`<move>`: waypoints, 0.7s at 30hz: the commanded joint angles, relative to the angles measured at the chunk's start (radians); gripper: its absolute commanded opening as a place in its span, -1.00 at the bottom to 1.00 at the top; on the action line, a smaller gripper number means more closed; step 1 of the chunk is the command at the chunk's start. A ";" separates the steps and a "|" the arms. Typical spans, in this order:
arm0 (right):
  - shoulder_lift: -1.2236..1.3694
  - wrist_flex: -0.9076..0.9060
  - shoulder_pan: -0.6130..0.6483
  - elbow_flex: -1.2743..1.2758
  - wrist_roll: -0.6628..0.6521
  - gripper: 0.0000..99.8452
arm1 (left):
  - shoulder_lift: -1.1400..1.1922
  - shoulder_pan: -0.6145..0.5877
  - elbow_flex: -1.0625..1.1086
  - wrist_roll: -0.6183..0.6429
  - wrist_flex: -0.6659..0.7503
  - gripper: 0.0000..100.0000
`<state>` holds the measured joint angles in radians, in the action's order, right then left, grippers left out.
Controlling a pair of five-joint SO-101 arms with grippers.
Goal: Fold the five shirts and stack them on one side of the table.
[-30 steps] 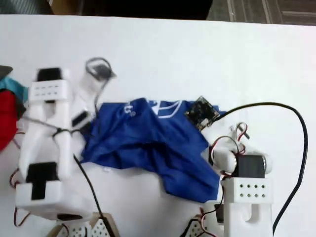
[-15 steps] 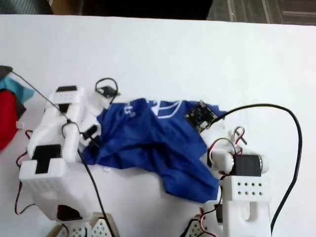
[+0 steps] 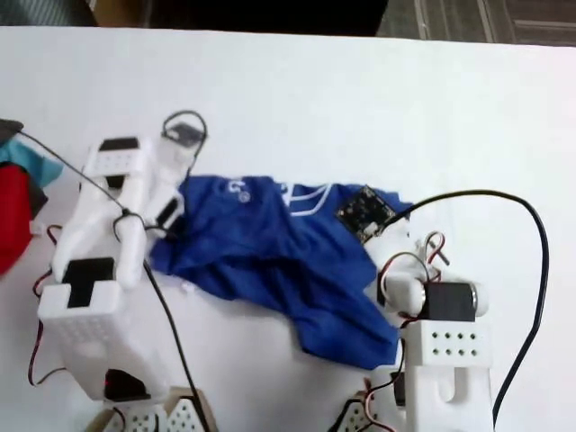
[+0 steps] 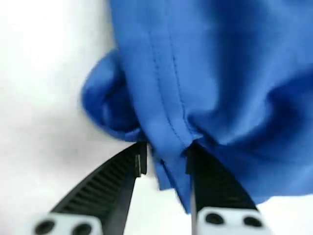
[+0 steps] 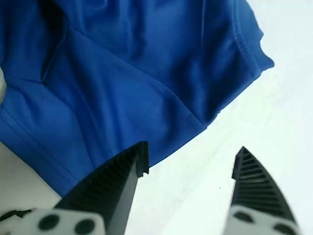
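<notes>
A crumpled blue shirt (image 3: 279, 261) with white print lies in the middle of the white table (image 3: 360, 99). At its left edge is my left gripper (image 3: 167, 220). In the left wrist view that gripper (image 4: 165, 159) is shut on the blue shirt's (image 4: 195, 73) stitched hem, and fabric bunches between the black fingers (image 4: 129, 169). My right gripper (image 5: 190, 161) stands open just above the bare table, with the blue shirt's (image 5: 122, 73) right edge beyond its tips and nothing between them. The right arm (image 3: 441, 333) stands at the shirt's right side.
A red garment (image 3: 11, 216) and a teal one (image 3: 25, 164) lie heaped at the table's left edge. Black cables (image 3: 504, 202) loop off both arms. The table's far edge (image 3: 288, 31) runs along the back, with bare white surface behind and to the right of the shirt.
My left arm has stayed at the shirt's left edge and taken hold of it. The shirt's left part has shifted toward the back. The right arm has hardly moved.
</notes>
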<state>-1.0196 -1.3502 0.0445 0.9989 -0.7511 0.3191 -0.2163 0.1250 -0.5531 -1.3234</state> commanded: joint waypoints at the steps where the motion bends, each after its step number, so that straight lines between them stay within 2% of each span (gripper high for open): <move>1: -0.028 0.018 0.001 -0.006 -0.002 -0.43 | -0.011 -0.006 -0.111 0.021 -0.078 -0.69; 15: -0.028 0.039 0.007 -0.006 -0.005 -0.43 | -0.002 -0.017 -0.091 0.012 -0.028 -0.70; 19: -0.028 0.039 0.001 -0.005 -0.005 -0.43 | -0.011 -0.023 -0.099 0.012 -0.037 -0.97; 21: -0.028 0.039 0.001 -0.005 -0.005 -0.43 | -0.012 -0.023 -0.101 0.014 -0.041 -0.94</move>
<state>-1.0196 -1.3272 0.0445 0.9989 -0.7511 0.3237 -0.2271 0.0376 -0.5409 -1.3648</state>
